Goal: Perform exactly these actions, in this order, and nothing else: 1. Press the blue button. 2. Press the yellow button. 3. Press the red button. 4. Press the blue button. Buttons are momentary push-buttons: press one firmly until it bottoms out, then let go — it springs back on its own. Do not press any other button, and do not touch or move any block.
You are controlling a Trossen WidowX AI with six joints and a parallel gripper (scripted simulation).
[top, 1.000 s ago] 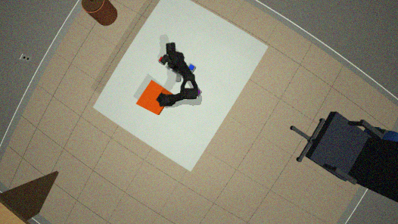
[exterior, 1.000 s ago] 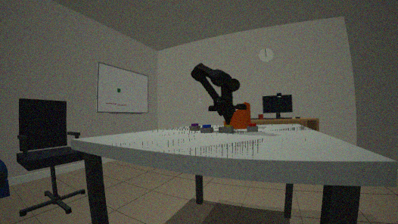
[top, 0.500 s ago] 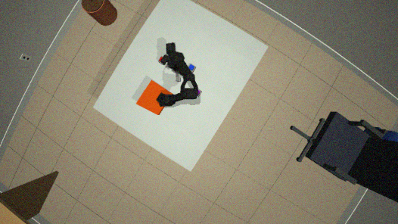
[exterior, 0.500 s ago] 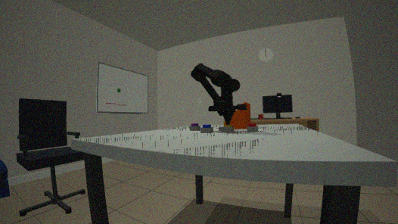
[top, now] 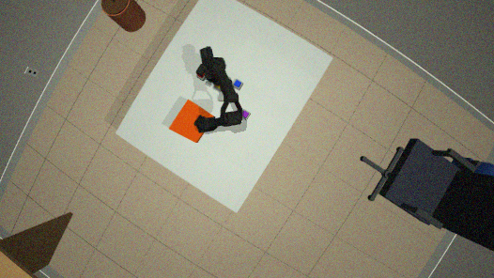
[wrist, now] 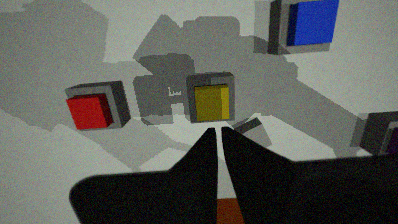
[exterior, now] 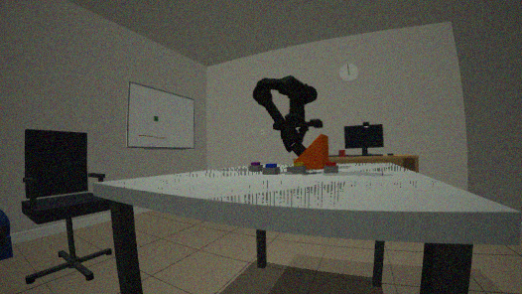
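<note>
While its fingers stand nearly together with nothing between them, the gripper (wrist: 219, 131) hangs just short of the yellow button (wrist: 212, 102). Left of that sits the red button (wrist: 90, 112), up and to the right the blue button (wrist: 312, 22), all on the white worktop (wrist: 60, 165).

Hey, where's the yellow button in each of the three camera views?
Top: the yellow button is almost wholly hidden under the arm, left of the blue button.
Exterior: yellow button, third along the row, in front of the orange block.
Wrist: centre frame, just ahead of the shut gripper.
Shared landmark: the blue button.
</note>
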